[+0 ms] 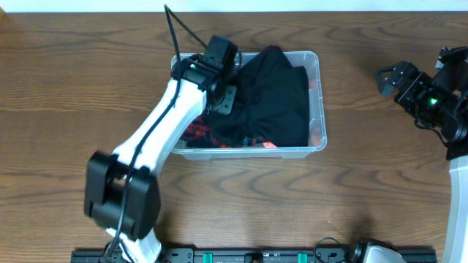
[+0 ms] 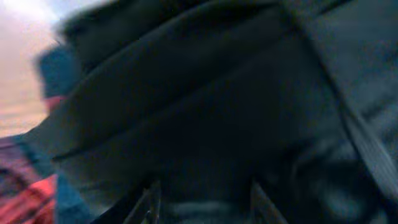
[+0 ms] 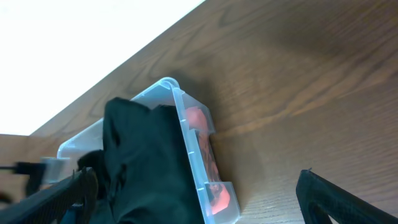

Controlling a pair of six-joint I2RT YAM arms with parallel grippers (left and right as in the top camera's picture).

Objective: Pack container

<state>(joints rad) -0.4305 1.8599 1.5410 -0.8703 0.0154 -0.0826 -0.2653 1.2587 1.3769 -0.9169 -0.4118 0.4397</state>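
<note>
- Container (image 1: 322, 109): a clear plastic tub with rounded corners, standing on the surface just beyond the middle of the overhead view; the right wrist view shows its near wall (image 3: 190, 146) from the side
- Black garment (image 1: 276, 91): a bunched dark cloth that fills most of the container, rising above the rim on the far side
- Red patterned cloth (image 1: 196, 132): it lies under the black garment at the container's near left corner; more red shows through the right wall (image 3: 210, 158)
- Left gripper (image 2: 205, 205): it reaches down into the left half of the container and presses against the black garment; its two fingers (image 2: 149, 202) stand partly apart with dark cloth between them, but the blurred view does not show whether they clamp it
- Right gripper (image 1: 386, 75): it is held well off to the right of the container above bare wood, jaws spread wide with nothing between them
- Surface (image 1: 88, 73): dark brown wood grain, carrying the container
</note>
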